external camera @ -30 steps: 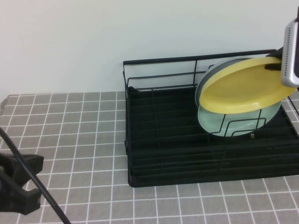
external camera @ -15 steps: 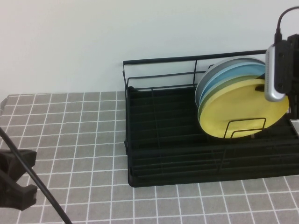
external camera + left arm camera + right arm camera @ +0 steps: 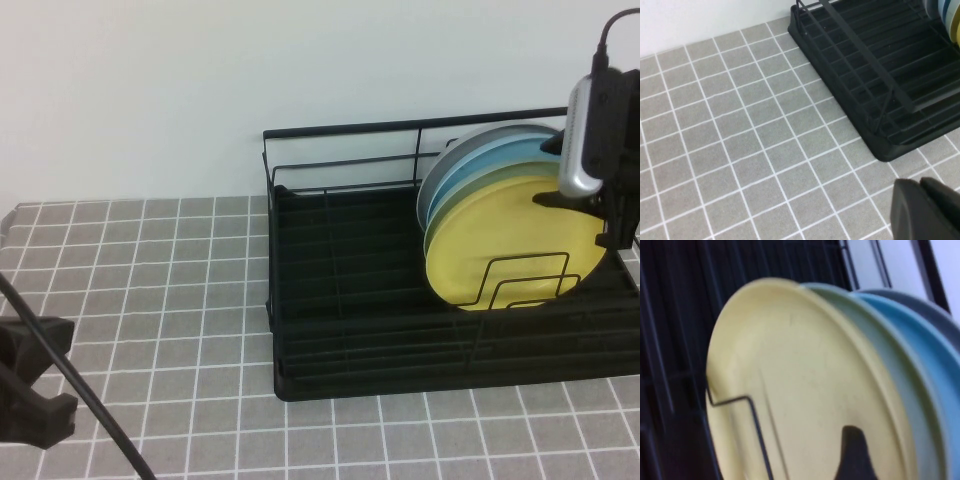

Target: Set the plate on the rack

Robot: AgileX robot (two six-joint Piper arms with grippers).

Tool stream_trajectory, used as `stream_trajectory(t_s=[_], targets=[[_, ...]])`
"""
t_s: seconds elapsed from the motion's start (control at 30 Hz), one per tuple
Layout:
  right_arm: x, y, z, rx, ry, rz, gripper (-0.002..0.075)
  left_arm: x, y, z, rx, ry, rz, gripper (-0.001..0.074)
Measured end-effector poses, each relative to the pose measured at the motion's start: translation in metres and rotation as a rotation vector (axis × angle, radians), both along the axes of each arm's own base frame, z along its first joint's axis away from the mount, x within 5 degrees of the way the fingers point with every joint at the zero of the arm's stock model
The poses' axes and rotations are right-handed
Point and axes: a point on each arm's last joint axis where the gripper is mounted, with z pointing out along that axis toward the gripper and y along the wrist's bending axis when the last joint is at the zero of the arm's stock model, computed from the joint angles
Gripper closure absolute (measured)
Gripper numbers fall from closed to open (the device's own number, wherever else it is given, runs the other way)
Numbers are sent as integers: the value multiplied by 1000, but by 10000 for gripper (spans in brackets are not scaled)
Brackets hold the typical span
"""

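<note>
The yellow plate (image 3: 510, 240) stands upright in the black wire rack (image 3: 340, 128), at its right end, behind a low wire divider (image 3: 525, 275). It leans against the pale green plate (image 3: 478, 190), with light blue plates (image 3: 470, 165) behind that. My right gripper (image 3: 585, 205) is at the yellow plate's upper right rim and is open around it. In the right wrist view one dark finger (image 3: 854, 455) lies on the plate's face (image 3: 790, 380); the other finger is hidden behind the rim. My left gripper (image 3: 30, 385) is shut and empty at the front left, away from the rack.
The rack's left and middle slots (image 3: 340, 270) hold nothing. Its near corner shows in the left wrist view (image 3: 880, 75), past the left gripper (image 3: 927, 210). Grey tiled table (image 3: 170, 290) lies left of the rack, a white wall behind it.
The right gripper has brought the yellow plate from tilted above the rack down into the slot, upright against the green plate. The left arm has barely moved.
</note>
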Motion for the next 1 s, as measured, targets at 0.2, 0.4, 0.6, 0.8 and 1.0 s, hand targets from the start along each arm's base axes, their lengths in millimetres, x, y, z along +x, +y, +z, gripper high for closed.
stream_trajectory(t_s=[0.2, 0.4, 0.6, 0.8, 1.0], targets=[[-15, -1, 28, 62, -32, -39, 283, 1, 0, 1, 1, -11, 2, 735], [-50, -5, 80, 232, -69, -171, 323, 4, 0, 6, -20, -75, 10, 734], [-111, -20, 145, 391, -219, -341, 613, 7, 0, 13, -30, -161, 12, 735], [-187, -32, 186, 485, -347, -385, 715, 7, -1, 14, -43, -170, 13, 735], [-257, -43, 167, 566, -375, -452, 724, 0, 0, 22, -104, -222, 10, 735]])
